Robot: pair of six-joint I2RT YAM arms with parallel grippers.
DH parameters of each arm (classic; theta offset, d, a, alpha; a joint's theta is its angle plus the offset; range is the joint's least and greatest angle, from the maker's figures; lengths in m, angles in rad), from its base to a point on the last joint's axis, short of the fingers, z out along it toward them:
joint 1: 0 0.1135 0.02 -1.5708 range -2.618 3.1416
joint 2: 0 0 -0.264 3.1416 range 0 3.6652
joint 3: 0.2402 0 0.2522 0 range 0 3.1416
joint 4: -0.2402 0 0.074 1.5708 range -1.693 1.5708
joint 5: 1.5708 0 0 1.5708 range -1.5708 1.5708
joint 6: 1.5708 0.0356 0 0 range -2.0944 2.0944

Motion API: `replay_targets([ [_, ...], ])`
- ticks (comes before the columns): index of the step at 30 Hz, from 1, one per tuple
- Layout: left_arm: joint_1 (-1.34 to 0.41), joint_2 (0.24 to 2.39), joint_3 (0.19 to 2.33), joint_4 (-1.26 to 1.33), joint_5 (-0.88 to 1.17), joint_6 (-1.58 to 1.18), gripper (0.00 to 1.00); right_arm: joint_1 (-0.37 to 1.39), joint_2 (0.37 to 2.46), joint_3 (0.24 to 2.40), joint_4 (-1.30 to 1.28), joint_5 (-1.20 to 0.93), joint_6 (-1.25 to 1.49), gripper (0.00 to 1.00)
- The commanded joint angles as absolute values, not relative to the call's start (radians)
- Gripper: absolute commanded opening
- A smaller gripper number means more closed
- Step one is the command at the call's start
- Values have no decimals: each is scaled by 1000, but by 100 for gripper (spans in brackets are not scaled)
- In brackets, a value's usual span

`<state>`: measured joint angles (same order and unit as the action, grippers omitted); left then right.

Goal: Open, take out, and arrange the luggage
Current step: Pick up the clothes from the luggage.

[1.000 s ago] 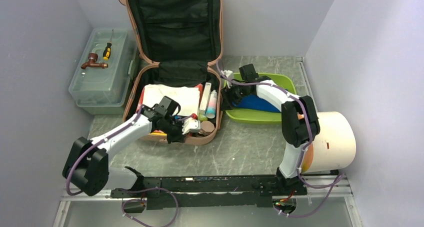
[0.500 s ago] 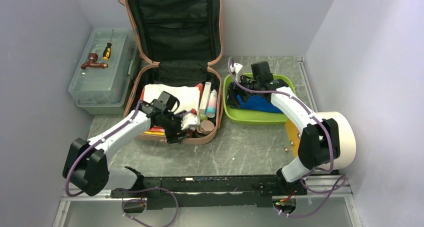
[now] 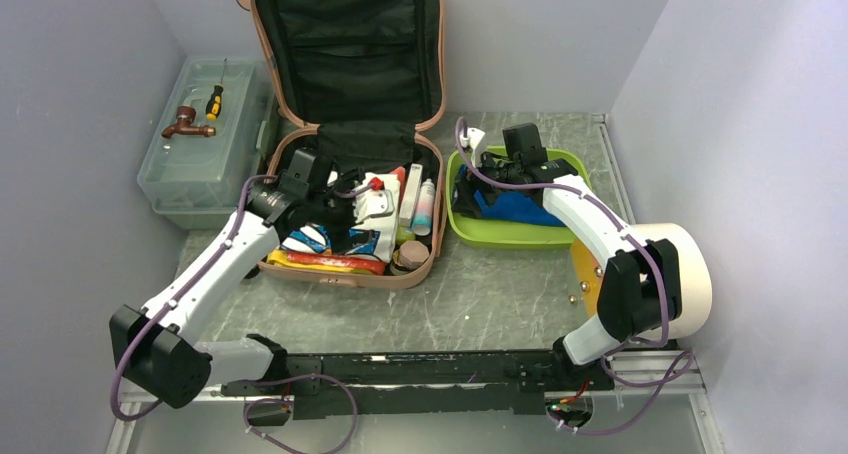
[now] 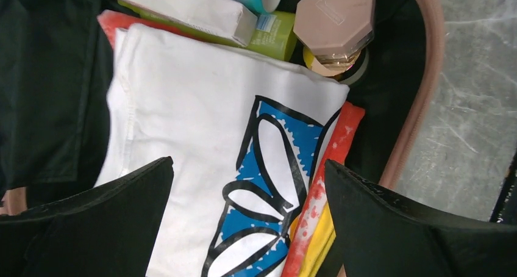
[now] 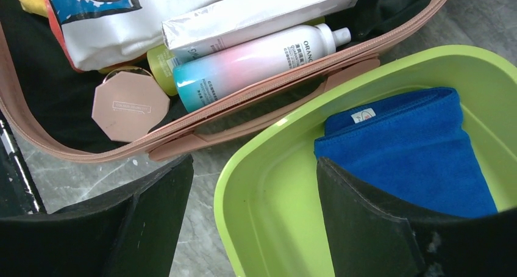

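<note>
Luggage [image 3: 348, 64] at 12 o'clock, lid propped back for access. My left pincer [image 4: 247, 167] gapes wide, empty, over white shirt [image 4: 201, 106] inside. My right pincer [image 5: 255, 161] wide, empty, above tray [image 5: 274, 222] at luggage's 3 o'clock.

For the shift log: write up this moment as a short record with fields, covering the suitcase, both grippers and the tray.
luggage: open, lid upright at the back, items inside
contents seen: white printed shirt, white box, pink-teal bottle, octagonal pink cap
left gripper: open, above the shirt, holding nothing
right gripper: open, over the tray's edge beside the suitcase, holding nothing
green tray: right of the suitcase, holds a folded blue cloth
toolbox: left of the suitcase, screwdriver on its lid
</note>
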<state>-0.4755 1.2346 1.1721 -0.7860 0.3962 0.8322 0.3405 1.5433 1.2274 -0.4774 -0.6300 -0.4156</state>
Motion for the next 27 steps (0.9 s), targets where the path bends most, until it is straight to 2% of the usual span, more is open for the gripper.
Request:
replay_targets([
  [1, -477, 1305, 1107, -735, 358, 872, 100, 327, 1499, 1224, -465, -660, -433, 77],
  [14, -510, 1403, 1031, -696, 378, 933, 100, 327, 1528, 1229, -469, -668, -440, 77],
  [17, -525, 1428, 1023, -675, 370, 918, 93, 328, 1538, 1233, -460, -675, -419, 77],
  [19, -529, 1445, 1026, -659, 373, 899, 80, 329, 1547, 1240, -450, -684, -384, 76],
  [25, -526, 1477, 1084, -676, 388, 859, 16, 361, 1594, 1301, -449, -742, -275, 76],
  [26, -522, 1469, 1089, -672, 385, 849, 10, 364, 1605, 1315, -451, -765, -246, 75],
  [27, -513, 1455, 1094, -666, 389, 841, 9, 366, 1618, 1326, -450, -792, -214, 75],
])
